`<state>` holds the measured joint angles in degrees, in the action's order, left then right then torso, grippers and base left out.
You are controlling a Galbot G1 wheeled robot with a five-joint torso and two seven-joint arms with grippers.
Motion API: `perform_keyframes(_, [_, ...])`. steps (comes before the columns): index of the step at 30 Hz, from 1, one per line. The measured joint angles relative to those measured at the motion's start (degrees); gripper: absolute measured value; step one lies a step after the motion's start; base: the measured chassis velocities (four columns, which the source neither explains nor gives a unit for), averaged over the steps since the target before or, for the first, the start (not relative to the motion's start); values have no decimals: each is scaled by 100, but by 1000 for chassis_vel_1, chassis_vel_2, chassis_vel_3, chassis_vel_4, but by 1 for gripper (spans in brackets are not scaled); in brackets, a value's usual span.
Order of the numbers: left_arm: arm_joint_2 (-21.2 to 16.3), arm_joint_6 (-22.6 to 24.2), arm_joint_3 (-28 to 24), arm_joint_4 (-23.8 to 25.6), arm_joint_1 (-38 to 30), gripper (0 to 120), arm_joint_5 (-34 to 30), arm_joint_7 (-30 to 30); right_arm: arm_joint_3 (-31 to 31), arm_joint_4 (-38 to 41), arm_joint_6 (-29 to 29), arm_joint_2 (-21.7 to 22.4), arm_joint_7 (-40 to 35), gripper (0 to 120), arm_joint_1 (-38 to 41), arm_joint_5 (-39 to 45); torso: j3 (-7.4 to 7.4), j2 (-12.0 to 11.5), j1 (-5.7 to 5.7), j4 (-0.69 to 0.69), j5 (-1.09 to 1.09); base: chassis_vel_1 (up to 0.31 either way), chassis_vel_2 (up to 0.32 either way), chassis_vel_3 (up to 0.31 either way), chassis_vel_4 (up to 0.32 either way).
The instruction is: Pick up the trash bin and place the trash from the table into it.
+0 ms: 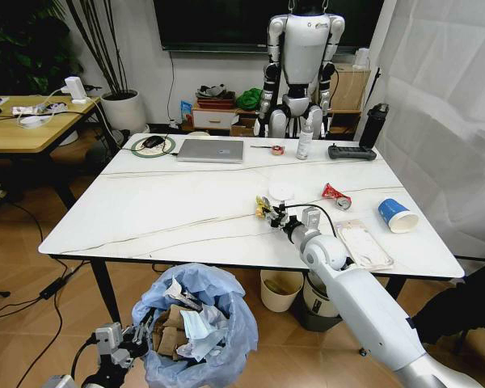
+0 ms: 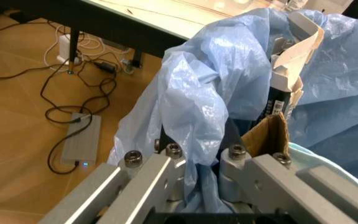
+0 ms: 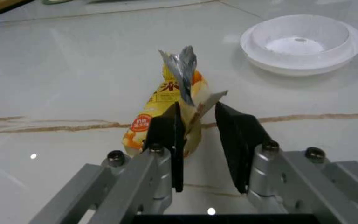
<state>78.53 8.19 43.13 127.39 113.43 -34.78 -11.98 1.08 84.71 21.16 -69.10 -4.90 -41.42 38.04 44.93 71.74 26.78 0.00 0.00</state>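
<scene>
White veined tabletop [image 1: 186, 210] is carrying a yellow wrapper [image 3: 166, 116], which the right pincer [image 3: 197, 135] is straddling, jaws parted around it. Below the front edge, the left pincer [image 2: 195, 161] is clenching the blue-bagged bin's [image 1: 196, 327] rim.

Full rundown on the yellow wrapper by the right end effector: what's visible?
The yellow wrapper is a small crinkled snack packet, yellow-orange with red and white print and a torn silvery top sticking up. It lies on the white marble table, near a white round lid. The right end effector straddles its near end, fingers open, a torn flap between them, not clamped yet.
</scene>
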Motion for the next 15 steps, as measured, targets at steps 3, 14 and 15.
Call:
perform_keyframes(3, [-1,0,-3,-2,-10,1,-3,1,-21,23,-14,27,3,11,-24,-55,0,0,0,0,0,0,0,0,0])
perform_keyframes(14, [-3,5,-33,-28,-44,1,-7,7,2,334,-117,119,41,0,-122,4,0,0,0,1,1,0,0,0,0])
perform_keyframes(15, [-3,5,-33,-28,-44,1,-7,7,2,334,-117,119,41,0,-122,4,0,0,0,1,1,0,0,0,0])
